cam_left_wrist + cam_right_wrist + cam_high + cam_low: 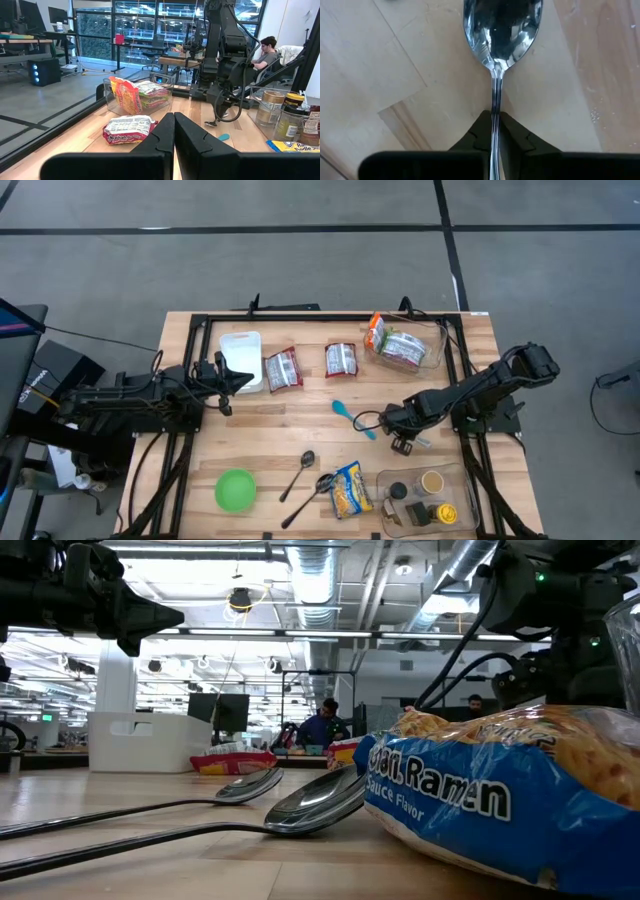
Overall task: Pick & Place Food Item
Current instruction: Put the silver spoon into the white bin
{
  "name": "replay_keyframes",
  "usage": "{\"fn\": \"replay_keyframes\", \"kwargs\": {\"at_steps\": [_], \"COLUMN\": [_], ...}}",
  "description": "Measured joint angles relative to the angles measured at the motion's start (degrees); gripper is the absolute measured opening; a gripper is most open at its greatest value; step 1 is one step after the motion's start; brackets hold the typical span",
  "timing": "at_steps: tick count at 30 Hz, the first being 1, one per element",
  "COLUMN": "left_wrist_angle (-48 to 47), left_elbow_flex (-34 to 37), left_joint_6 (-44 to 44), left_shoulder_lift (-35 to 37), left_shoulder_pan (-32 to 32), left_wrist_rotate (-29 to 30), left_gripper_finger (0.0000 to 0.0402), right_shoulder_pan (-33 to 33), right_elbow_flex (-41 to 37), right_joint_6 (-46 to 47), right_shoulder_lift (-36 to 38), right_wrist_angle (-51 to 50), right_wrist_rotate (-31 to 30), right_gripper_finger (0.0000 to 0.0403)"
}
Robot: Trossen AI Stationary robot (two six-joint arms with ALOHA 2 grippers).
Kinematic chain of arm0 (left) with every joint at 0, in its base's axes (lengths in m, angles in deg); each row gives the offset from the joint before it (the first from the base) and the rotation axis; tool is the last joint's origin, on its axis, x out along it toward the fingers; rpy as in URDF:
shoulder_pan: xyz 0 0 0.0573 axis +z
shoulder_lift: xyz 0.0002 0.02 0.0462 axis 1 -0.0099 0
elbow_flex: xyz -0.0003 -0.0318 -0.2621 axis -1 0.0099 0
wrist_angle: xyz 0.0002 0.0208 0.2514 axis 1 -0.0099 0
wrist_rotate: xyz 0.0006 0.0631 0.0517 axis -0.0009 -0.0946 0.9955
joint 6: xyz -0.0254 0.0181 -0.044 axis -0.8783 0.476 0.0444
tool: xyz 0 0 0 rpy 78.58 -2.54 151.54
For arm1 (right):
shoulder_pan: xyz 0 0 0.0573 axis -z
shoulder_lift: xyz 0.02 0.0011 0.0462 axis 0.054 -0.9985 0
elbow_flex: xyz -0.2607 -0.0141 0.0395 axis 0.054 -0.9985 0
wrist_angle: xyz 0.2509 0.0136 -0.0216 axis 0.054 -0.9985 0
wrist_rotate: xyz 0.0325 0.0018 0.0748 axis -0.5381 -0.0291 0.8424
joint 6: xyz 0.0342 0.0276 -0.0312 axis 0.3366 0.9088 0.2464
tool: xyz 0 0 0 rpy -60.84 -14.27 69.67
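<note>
Table [300,430]: pale wood planks, black frame rails. Bowl [235,489]: bright green. Small spoon [352,418]: light blue. Metal spoons [300,802]: silver, mirror-bright. Ramen packet [500,795]: blue and yellow with white lettering (seen yellow and blue from above). Two packets [284,368] near the far edge: red borders, white-grey middles. Tray [242,350]: white. Bin [408,348]: clear, holding orange, red and green packs. Jars [284,112]: tan and yellow contents. Arms [470,392]: black.
</note>
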Motion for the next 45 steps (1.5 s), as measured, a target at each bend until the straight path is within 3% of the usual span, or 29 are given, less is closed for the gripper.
{"fn": "replay_keyframes", "kwargs": {"at_steps": [20, 25, 31, 36, 45], "left_wrist_angle": [0.0, 0.0, 0.0, 0.0, 0.0], "left_elbow_flex": [0.0, 0.0, 0.0, 0.0, 0.0], "left_joint_6": [0.0, 0.0, 0.0, 0.0, 0.0], "left_shoulder_lift": [0.0, 0.0, 0.0, 0.0, 0.0], "left_shoulder_pan": [0.0, 0.0, 0.0, 0.0, 0.0], "left_wrist_rotate": [0.0, 0.0, 0.0, 0.0, 0.0], "left_gripper_finger": [0.0003, 0.0003, 0.0003, 0.0003, 0.0003], "right_shoulder_pan": [0.0, 0.0, 0.0, 1.0, 7.3], "right_elbow_flex": [12.4, 19.0, 27.1, 30.7, 31.2], "right_joint_6": [-4.6, -6.0, -6.8, -6.8, -2.3], "right_shoulder_lift": [0.0, 0.0, 0.1, 0.1, 0.0], "right_wrist_angle": [-1.8, -3.3, -2.3, 5.2, 27.3], "right_wrist_rotate": [-2.0, -6.7, -17.8, -26.4, -27.5], "right_gripper_finger": [0.0008, 0.0008, 0.0008, 0.0008, 0.0014]}}
